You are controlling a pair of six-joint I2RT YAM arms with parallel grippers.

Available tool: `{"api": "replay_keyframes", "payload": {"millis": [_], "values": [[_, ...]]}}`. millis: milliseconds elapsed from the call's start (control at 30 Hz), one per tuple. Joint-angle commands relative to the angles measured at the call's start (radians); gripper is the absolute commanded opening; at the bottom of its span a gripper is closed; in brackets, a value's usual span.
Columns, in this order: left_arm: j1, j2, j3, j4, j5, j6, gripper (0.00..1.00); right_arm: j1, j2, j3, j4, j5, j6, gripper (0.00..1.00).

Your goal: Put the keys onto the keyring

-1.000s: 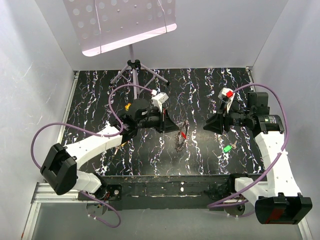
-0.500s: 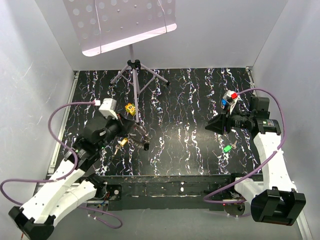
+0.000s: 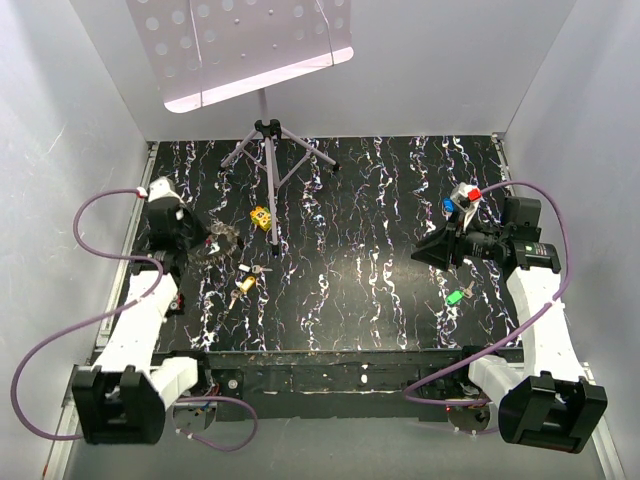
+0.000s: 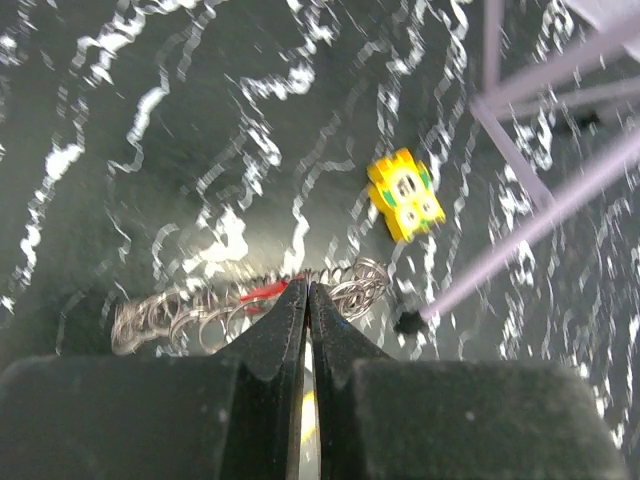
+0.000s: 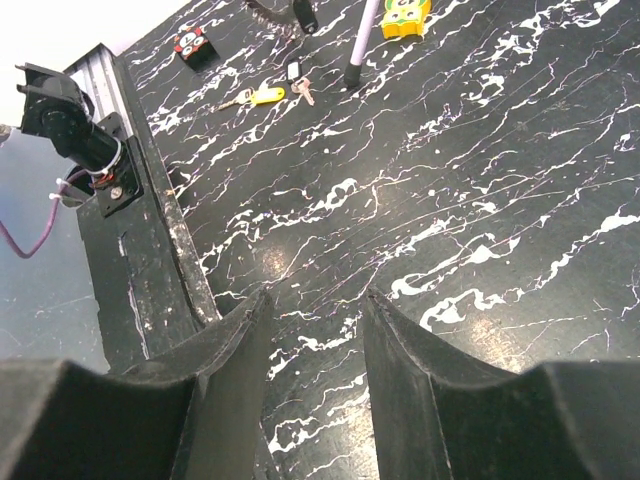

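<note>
My left gripper [image 3: 213, 245] is at the left of the table, its jaws pressed together [image 4: 307, 290] on the keyring [image 4: 190, 312], a chain of silver rings with a red-headed key [image 4: 262, 292] on it. In the top view the keyring [image 3: 228, 240] shows just right of the fingertips. A yellow-headed key [image 3: 245, 283] and a small key [image 3: 261, 270] lie loose in front of it. A green key [image 3: 455, 297] and a silver key [image 3: 467, 290] lie below my right gripper [image 3: 417, 254]. The right gripper [image 5: 315, 297] is open, with only bare table between its fingers.
A small yellow dotted block [image 3: 262, 217] sits right of the keyring, next to a leg of the music stand tripod [image 3: 270, 150]. White walls enclose the table on three sides. The table's front edge [image 5: 165, 225] runs close to the right gripper.
My left arm has swung from the table's middle to the far left, taking the keyring along. The right arm has barely moved.
</note>
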State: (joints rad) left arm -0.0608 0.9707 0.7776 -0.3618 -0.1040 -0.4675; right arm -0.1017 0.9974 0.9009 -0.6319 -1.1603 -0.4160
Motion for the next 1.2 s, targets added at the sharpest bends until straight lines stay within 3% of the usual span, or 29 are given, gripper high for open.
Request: {"api": "replay_keyframes", "payload": {"millis": [0,267,600,900,1000,1033,1100,1167], "values": [[0.143,0.127,0.097,0.217,0.09,0.013,0.0,-0.009,-0.019,-0.017,0.038,-0.045,0.011,0.49],[0.217,0.293,0.18,0.328,0.153,0.058,0.0,-0.013,-0.009,-0.036,0.055,-0.05,0.011,0.49],[0.22,0.341,-0.066,0.334,0.168,0.029,0.0,-0.018,-0.002,-0.045,0.057,-0.056,0.008,0.49],[0.219,0.37,-0.064,0.255,0.237,0.041,0.06,-0.023,-0.005,-0.046,0.052,-0.062,0.003,0.49],[0.22,0.382,-0.044,0.224,0.225,0.041,0.15,-0.024,-0.006,-0.048,0.052,-0.061,0.002,0.49],[0.219,0.379,-0.04,0.212,0.218,0.041,0.23,-0.024,-0.008,-0.049,0.051,-0.061,0.0,0.49],[0.22,0.358,-0.028,0.179,0.19,0.04,0.5,-0.029,-0.009,-0.048,0.044,-0.061,-0.007,0.49],[0.22,0.298,-0.024,0.153,0.185,0.046,0.66,-0.03,-0.011,-0.046,0.037,-0.064,-0.013,0.49]]}}
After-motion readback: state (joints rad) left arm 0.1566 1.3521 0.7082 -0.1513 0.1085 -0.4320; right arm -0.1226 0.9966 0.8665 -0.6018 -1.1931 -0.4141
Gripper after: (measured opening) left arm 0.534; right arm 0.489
